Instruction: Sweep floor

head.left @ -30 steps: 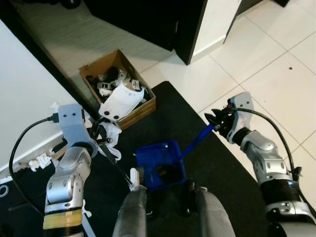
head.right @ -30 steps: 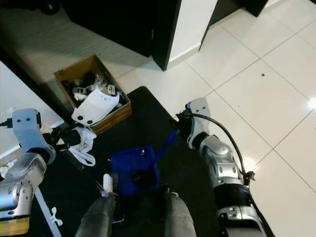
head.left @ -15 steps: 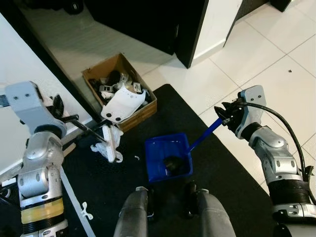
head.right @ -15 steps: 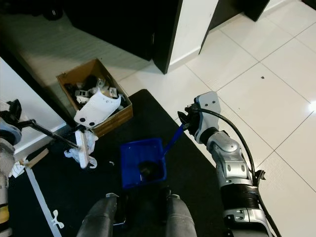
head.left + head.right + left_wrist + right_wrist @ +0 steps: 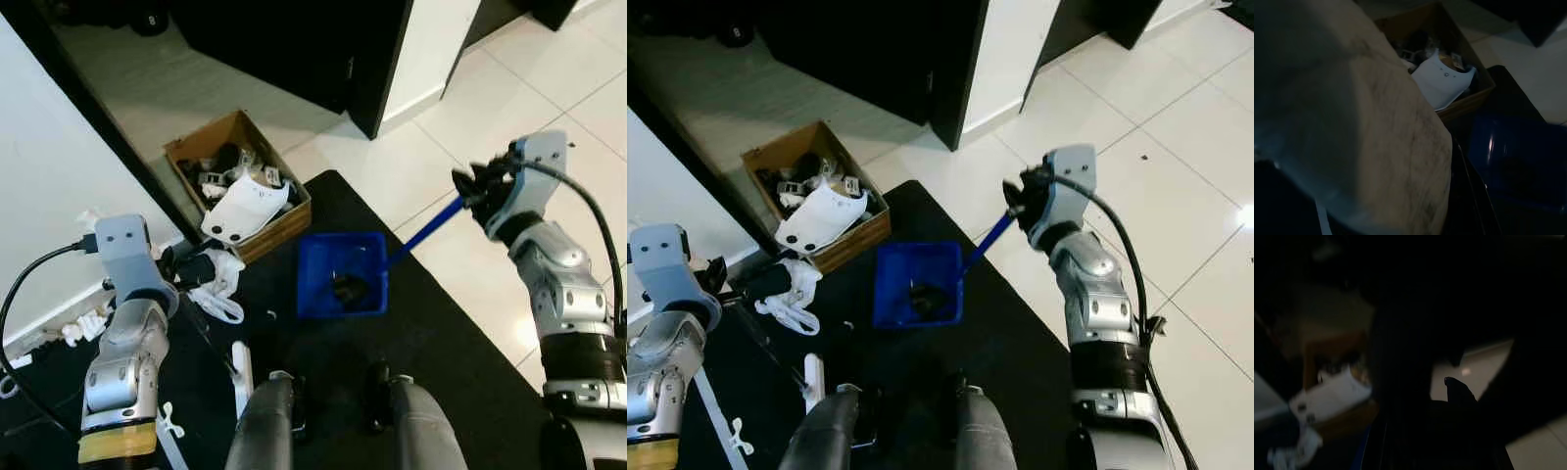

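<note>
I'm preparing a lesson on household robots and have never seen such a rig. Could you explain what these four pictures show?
A humanoid robot sweeps. Two pictures come from its head, looking down past its own legs; two dark ones come from cameras on its wrists. Its right pincer grips the handle of a blue dustpan that holds a dark lump and sits on a black mat. Its left pincer holds a thin black broom stick ending in a white head. Beside it lie a white crumpled bag and a cardboard box of odds and ends. Beyond is white tiled floor.
</note>
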`<state>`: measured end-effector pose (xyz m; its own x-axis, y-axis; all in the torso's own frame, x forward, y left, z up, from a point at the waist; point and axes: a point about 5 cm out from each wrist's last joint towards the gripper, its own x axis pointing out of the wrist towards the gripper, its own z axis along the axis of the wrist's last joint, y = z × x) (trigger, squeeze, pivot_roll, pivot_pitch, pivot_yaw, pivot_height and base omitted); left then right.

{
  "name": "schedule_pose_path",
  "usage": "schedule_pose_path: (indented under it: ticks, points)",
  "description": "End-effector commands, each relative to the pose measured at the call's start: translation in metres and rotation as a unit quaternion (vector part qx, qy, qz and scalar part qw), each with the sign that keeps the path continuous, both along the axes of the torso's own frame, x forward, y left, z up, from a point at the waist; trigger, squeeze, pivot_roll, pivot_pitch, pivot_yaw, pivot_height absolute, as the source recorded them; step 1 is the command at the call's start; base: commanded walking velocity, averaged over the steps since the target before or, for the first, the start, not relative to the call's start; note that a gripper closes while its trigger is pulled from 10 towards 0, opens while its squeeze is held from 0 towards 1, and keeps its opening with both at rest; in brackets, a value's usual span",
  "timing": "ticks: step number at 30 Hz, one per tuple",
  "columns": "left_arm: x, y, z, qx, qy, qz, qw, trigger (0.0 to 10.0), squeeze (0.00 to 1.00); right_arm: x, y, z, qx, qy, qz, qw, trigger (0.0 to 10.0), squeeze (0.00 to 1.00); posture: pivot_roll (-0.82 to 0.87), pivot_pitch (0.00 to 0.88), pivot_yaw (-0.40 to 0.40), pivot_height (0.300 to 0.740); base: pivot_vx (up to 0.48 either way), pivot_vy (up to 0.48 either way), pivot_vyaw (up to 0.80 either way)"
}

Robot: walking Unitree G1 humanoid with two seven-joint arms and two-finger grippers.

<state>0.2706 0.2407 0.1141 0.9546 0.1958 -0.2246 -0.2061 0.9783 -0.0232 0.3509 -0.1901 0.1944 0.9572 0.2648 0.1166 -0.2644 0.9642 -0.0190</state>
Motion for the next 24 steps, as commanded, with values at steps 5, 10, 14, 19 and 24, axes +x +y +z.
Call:
schedule_pose_path:
  ticks: [5, 10, 14, 19, 24]
  points:
    - [0.002, -0.016, -0.005, 0.004, 0.001, -0.026, 1.000, 10.0, 0.00, 0.001, 0.002, 0.023, 0.038, -0.057, -0.004, 0.998, 10.0, 0.00, 0.08, 0.144, 0.006, 0.740, 0.000, 0.000, 0.00]
    - [0.003, -0.026, -0.006, 0.005, -0.001, -0.041, 0.999, 10.0, 0.00, 0.002, 0.005, 0.036, 0.056, -0.081, -0.004, 0.995, 10.0, 0.00, 0.08, 0.142, 0.003, 0.740, 0.000, 0.000, 0.00]
    - [0.003, -0.031, -0.008, 0.004, -0.001, -0.047, 0.999, 10.0, 0.00, 0.001, 0.006, 0.051, 0.100, -0.097, 0.010, 0.990, 10.0, 0.00, 0.08, 0.143, 0.002, 0.740, 0.000, 0.000, 0.00]
    - [0.003, -0.030, -0.011, 0.008, 0.006, -0.049, 0.999, 10.0, 0.00, -0.004, 0.011, 0.051, 0.108, -0.078, 0.058, 0.989, 10.0, 0.00, 0.08, 0.146, 0.000, 0.740, 0.000, 0.000, 0.00]
    - [0.002, -0.020, -0.011, 0.019, 0.013, -0.035, 0.999, 10.0, 0.00, -0.016, 0.010, 0.029, 0.068, -0.031, 0.076, 0.994, 10.0, 0.00, 0.07, 0.157, -0.003, 0.740, 0.000, 0.000, 0.00]
